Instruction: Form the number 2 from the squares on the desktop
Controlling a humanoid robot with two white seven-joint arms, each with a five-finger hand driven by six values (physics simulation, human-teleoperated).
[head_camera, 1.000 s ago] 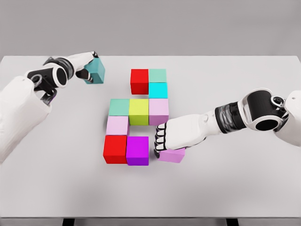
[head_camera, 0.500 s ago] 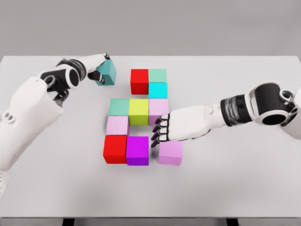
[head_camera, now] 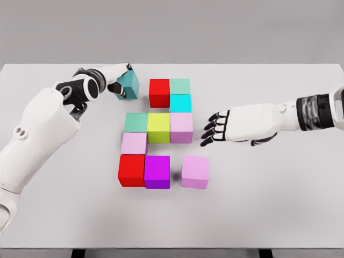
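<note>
Looking down from the head camera, the grey table [head_camera: 279, 204] carries a cluster of coloured squares near its middle. At the 12 o'clock end of the cluster sit a red square [head_camera: 159, 92] and a pale green square [head_camera: 180, 86] side by side, with a cyan square [head_camera: 180, 102] touching the pale green one on its 6 o'clock side. Below them runs a row of three that touch each other: a sea-green square [head_camera: 136, 122] at 9 o'clock, a yellow-green square [head_camera: 158, 127] in the middle, and a lilac square [head_camera: 181, 128] at 3 o'clock. A pale pink square [head_camera: 134, 143] sits directly at 6 o'clock of the sea-green one. The bottom row holds a second red square [head_camera: 131, 170] touching a magenta square [head_camera: 157, 172], while a light purple square [head_camera: 195, 172] lies at 3 o'clock of the magenta one, just beside it with a thin gap of table showing between them.

The left hand [head_camera: 115, 80] reaches in toward 11 o'clock of the cluster, its fingers closed around a teal square [head_camera: 128, 85], which is tilted and sits just at 9 o'clock of the top red square without clearly touching it. Whether the teal square rests on the table or is lifted off it cannot be told.

The right hand [head_camera: 220, 126] hangs at 3 o'clock of the lilac square, near it but apart, with its dark-tipped fingers [head_camera: 208, 129] spread wide and holding nothing. It lies toward 1 o'clock of the light purple square, well clear of it.
</note>
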